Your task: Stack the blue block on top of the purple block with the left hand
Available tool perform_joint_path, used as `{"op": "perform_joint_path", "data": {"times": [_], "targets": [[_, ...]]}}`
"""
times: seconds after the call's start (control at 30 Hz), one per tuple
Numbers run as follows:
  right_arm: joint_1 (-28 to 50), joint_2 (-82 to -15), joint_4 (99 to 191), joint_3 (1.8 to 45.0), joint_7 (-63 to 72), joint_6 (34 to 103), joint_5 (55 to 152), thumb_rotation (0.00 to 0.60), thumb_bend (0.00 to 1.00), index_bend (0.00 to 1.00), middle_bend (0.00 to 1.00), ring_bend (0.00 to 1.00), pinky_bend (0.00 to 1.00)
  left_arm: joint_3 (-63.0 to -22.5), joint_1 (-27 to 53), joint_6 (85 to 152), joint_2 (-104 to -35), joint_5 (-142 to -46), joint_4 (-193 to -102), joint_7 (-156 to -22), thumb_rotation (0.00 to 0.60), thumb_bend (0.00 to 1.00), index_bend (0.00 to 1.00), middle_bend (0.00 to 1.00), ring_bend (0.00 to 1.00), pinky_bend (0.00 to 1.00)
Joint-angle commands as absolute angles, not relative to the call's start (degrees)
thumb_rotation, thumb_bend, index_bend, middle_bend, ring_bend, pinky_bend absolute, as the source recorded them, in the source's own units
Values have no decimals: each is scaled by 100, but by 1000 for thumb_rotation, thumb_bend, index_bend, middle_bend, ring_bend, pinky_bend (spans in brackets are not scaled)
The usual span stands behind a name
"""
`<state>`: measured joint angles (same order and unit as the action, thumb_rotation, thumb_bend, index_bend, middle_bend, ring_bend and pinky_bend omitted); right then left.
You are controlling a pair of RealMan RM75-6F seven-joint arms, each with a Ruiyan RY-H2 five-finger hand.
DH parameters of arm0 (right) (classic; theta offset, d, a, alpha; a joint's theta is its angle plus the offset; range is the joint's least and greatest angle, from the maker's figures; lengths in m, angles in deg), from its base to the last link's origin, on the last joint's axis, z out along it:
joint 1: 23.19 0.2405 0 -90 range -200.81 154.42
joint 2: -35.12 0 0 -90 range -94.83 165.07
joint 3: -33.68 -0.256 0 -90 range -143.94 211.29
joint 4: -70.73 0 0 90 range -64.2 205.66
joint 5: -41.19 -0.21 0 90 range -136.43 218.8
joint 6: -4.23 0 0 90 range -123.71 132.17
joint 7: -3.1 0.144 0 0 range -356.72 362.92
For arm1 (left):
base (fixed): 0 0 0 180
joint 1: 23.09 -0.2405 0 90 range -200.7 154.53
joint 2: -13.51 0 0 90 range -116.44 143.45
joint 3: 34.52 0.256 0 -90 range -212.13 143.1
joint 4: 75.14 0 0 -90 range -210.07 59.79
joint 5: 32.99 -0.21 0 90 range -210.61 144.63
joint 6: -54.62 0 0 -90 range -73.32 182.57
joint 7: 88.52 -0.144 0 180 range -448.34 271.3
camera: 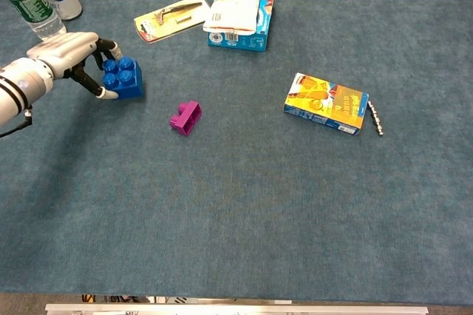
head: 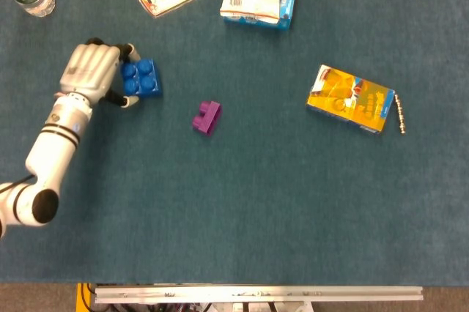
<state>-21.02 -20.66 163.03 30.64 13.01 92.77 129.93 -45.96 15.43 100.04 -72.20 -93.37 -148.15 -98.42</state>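
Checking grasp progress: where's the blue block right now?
In the head view the blue block is at upper left, held by the left hand, left of and apart from the purple block.

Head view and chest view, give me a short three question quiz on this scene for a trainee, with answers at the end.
1. True or false: the left hand holds the blue block.
2. The purple block is: A) under the blue block, B) alone on the table, apart from the blue block, C) in the hand.
3. Fill in: the small metal chain lies beside the ____ box.

Key
1. True
2. B
3. Yellow
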Motion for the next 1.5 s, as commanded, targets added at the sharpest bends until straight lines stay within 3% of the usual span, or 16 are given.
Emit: {"op": "perform_joint_path", "data": {"times": [0.03, 0.33, 0.5, 0.63, 0.83, 1.07, 1.23, 1.5], "targets": [[-2112, -2068, 16296, 3066, 1310, 9284, 12990, 600, 280, 505, 527, 444, 473, -4660, 1680, 9898, -7328, -9180, -14704, -9933, 600, 164, 409, 443, 376, 194], [-2128, -2084, 16268, 3075, 1332, 9283, 12996, 600, 280, 505, 527, 444, 473, -4682, 2053, 9552, -7687, -8520, -14158, -10336, 600, 164, 346, 362, 360, 194], [-2164, -2089, 16233, 3077, 1369, 9313, 12975, 600, 280, 505, 527, 444, 473, -4636, 2069, 9602, -7511, -8358, -14429, -10468, 600, 164, 122, 222, 207, 194], [-2165, -2108, 16203, 3082, 1402, 9303, 12983, 600, 280, 505, 527, 444, 473, -4586, 1955, 9830, -7263, -8484, -14861, -10415, 600, 164, 33, 149, 155, 193], [-2152, -2123, 16182, 3078, 1421, 9288, 13001, 600, 280, 505, 527, 444, 473, -4346, 1625, 10274, -6693, -9245, -15789, -10126, 600, 164, 52, 142, 154, 194], [-2120, -2148, 16213, 3083, 1370, 9248, 13037, 600, 280, 505, 527, 444, 473, -3913, 1313, 10672, -6222, -10550, -16448, -9550, 600, 164, 222, 220, 162, 193], [-2125, -2141, 16257, 3087, 1333, 9272, 13066, 600, 280, 505, 527, 444, 473, -3649, 1349, 10551, -6182, -11117, -16374, -9280, 600, 164, 242, 242, 180, 194], [-2184, -2101, 16287, 3097, 1336, 9347, 13062, 600, 280, 505, 527, 444, 473, -3621, 1482, 10321, -6529, -11114, -16024, -9252, 600, 164, 242, 242, 180, 194]]}}
